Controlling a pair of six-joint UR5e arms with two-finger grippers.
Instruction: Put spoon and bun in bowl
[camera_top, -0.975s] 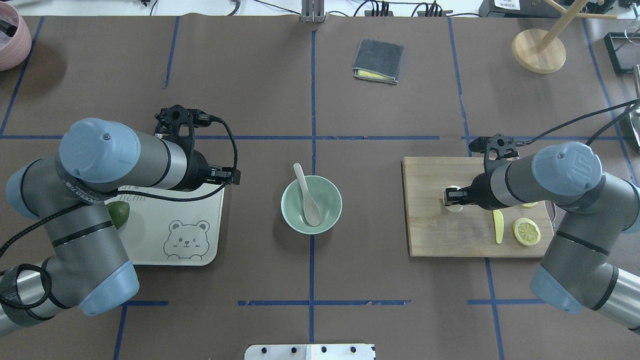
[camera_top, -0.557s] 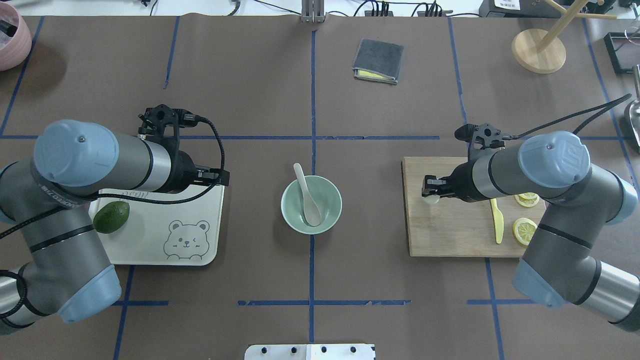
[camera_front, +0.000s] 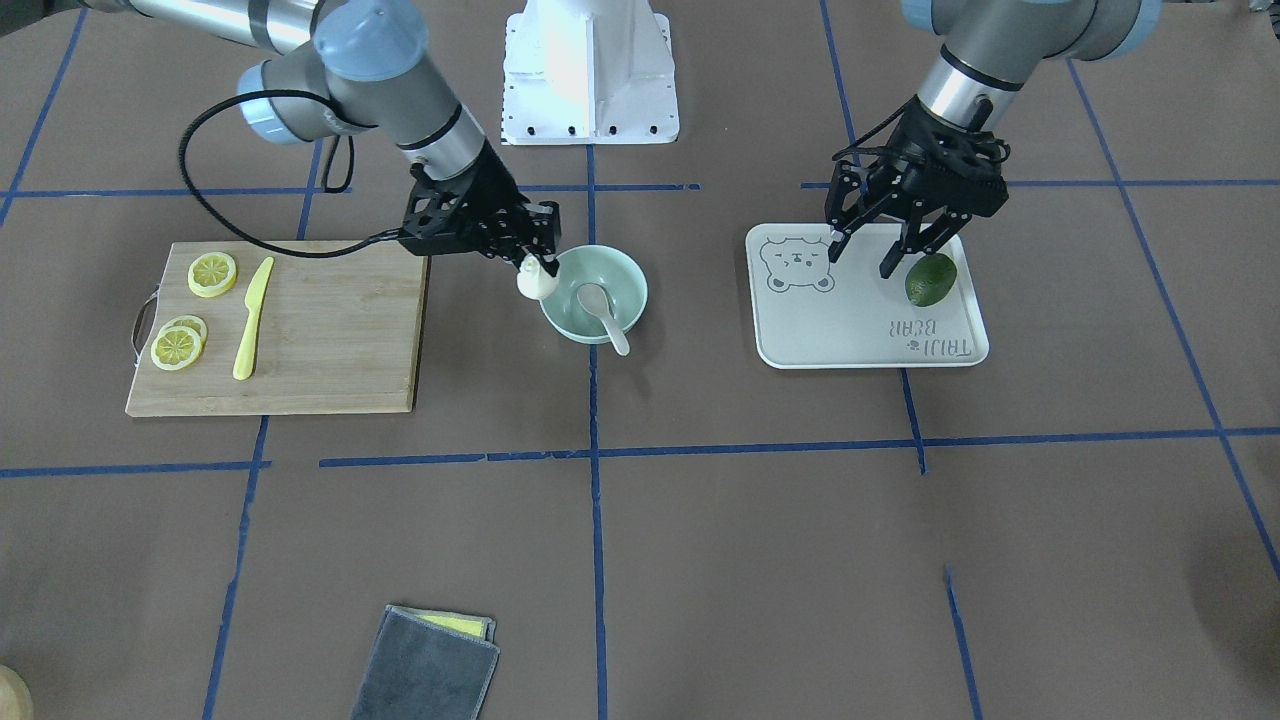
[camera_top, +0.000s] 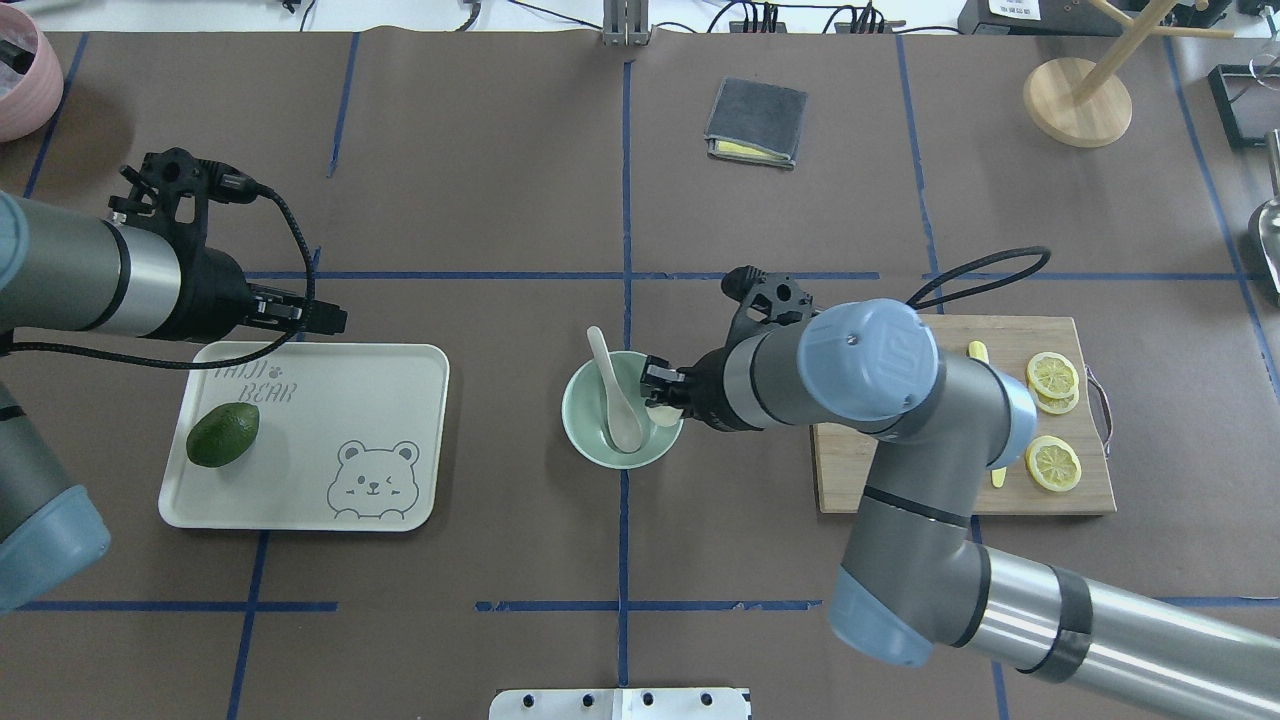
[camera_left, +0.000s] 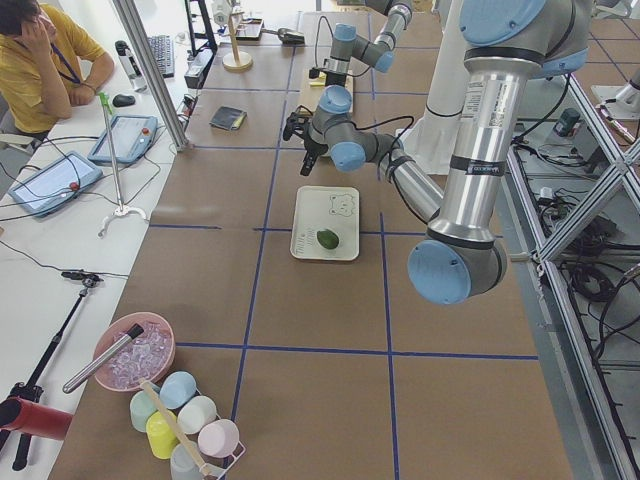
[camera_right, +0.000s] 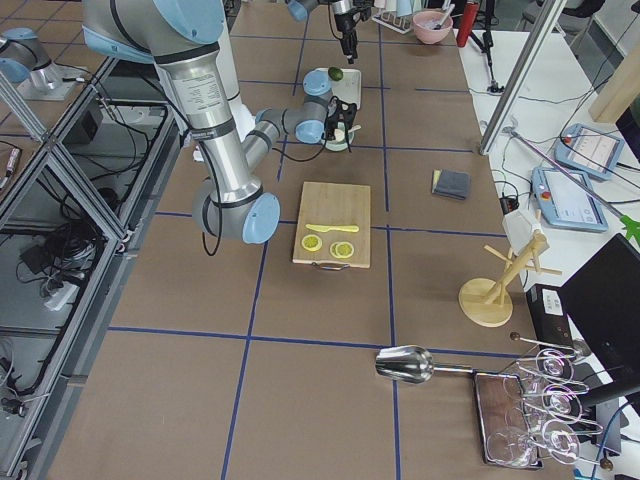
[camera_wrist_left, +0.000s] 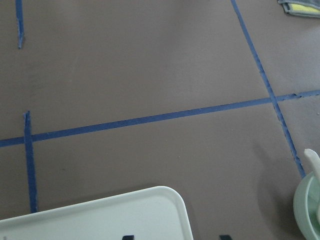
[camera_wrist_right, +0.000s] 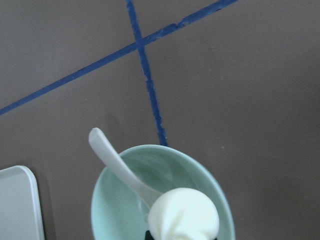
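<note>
The right end effector (camera_front: 537, 268) is clamped on the bun (camera_front: 534, 284), gripping its top so the round base hangs free just over the nearest rim of the bowl (camera_front: 641, 290). Just beyond it, the spoon (camera_front: 601, 309) lies inside, its handle propped on the rim, which leaves room between that rim and the scoop. A short move inward before release looks wise, or the bun may catch the edge. The left end effector (camera_front: 880, 255) hangs with its fingers apart and empty above the tray (camera_front: 850, 345), well apart, so the surface around the bowl is unobstructed.

Right arm stretched inward, right claw (camera_front: 533, 268) pinched closed — left claw (camera_front: 862, 262) hangs spread wide.
</note>
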